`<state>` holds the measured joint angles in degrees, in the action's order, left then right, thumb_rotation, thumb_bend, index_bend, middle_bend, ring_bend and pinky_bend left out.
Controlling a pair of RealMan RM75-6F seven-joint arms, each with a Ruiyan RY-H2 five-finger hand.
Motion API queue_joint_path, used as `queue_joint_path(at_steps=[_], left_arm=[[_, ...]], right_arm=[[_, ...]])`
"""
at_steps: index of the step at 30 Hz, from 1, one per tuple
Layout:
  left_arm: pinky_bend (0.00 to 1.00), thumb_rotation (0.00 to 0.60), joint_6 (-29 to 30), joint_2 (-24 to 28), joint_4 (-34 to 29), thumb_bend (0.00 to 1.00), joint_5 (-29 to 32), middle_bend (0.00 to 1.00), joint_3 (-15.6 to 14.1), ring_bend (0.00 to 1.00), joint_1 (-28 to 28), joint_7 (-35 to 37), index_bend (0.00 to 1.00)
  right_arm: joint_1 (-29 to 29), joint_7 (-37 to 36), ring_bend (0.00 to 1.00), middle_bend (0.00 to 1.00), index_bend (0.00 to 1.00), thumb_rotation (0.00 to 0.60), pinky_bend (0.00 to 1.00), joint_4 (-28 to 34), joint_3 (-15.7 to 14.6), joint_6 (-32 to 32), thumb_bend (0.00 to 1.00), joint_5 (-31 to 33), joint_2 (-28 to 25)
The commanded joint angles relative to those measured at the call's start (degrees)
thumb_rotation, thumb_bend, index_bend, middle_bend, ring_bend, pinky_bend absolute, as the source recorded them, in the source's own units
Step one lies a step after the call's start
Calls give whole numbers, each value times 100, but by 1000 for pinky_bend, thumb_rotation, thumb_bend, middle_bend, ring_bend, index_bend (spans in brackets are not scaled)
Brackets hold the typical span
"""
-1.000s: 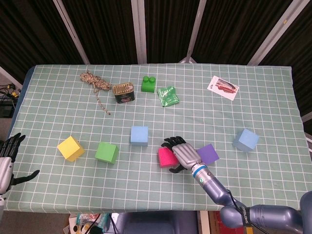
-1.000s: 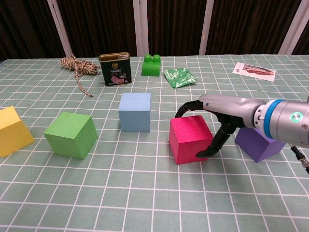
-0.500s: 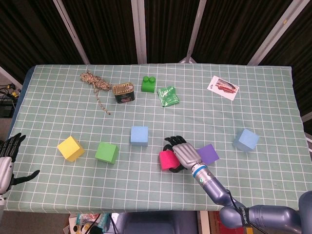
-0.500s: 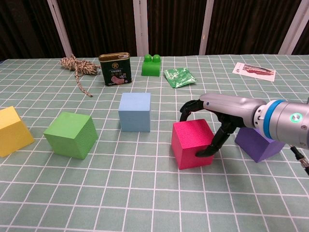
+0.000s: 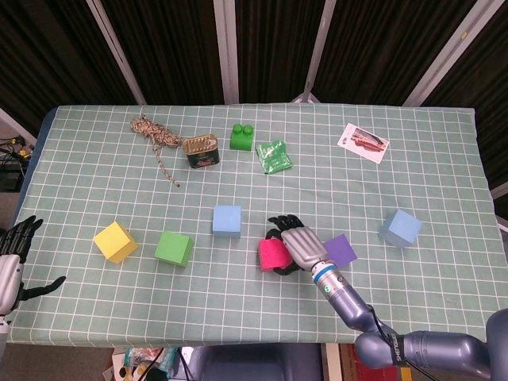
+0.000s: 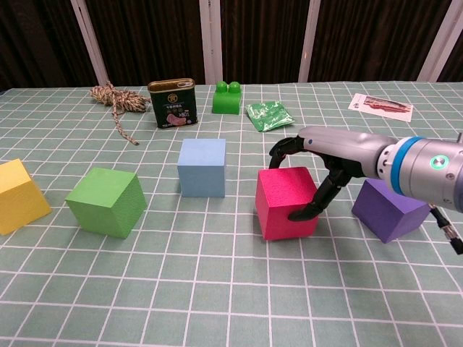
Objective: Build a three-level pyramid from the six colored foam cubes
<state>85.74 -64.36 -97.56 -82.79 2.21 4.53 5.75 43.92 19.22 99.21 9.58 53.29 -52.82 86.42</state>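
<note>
The pink cube (image 6: 285,202) is just lifting off the counter (image 6: 217,289) near the middle of the front row, and the right hand (image 6: 318,170) is wrapped over it — fingers (image 6: 283,150) curled past the far top edge, thumb (image 6: 309,206) pressing the near right face. It looks like a grip in progress, but the cube is only just off the cloth, so whether it is truly clamped is a judgement, not a certainty. The thumb sits low and toward one corner; soft foam could squash or pivot there, and the cube may twist or slip out on the lift. The purple cube (image 6: 389,208) lies just beside the hand on its right, close enough that the wrist or palm could nudge it. The light blue cube (image 6: 202,167) stands near on the left, so a sweep that way risks knocking it. The green cube (image 6: 107,201), yellow cube (image 6: 20,195) and pale blue cube (image 5: 400,228) are well apart — no level is built yet. The left hand (image 5: 14,258) waits at the counter's left edge, fingers spread, holding nothing.
</note>
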Motion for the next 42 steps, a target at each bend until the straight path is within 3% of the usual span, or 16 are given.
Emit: queue_joint_path(at_steps=[1, 13, 31, 42], left_arm=[[0, 600, -6, -5, 8, 168, -3, 1, 6, 0, 1, -4, 0], [0, 600, -38, -57, 62, 168, 4, 2, 50, 0, 13, -79, 0], [0, 600, -185, -115, 54, 168, 198, 2, 123, 0, 55, -280, 0], [0, 600, -243, -104, 32, 168, 232, 1, 143, 0, 68, -298, 0]], right_arm=[[81, 135, 81, 114, 412, 600, 0, -1, 120, 89, 270, 237, 17], [557, 678, 81, 114, 412, 600, 0, -432, 468, 98, 276, 1255, 206], [1092, 818, 81, 115, 434, 600, 0, -906, 901, -88, 290, 2595, 389], [1257, 802, 81, 114, 448, 600, 0, -939, 933, 56, 291, 2804, 505]])
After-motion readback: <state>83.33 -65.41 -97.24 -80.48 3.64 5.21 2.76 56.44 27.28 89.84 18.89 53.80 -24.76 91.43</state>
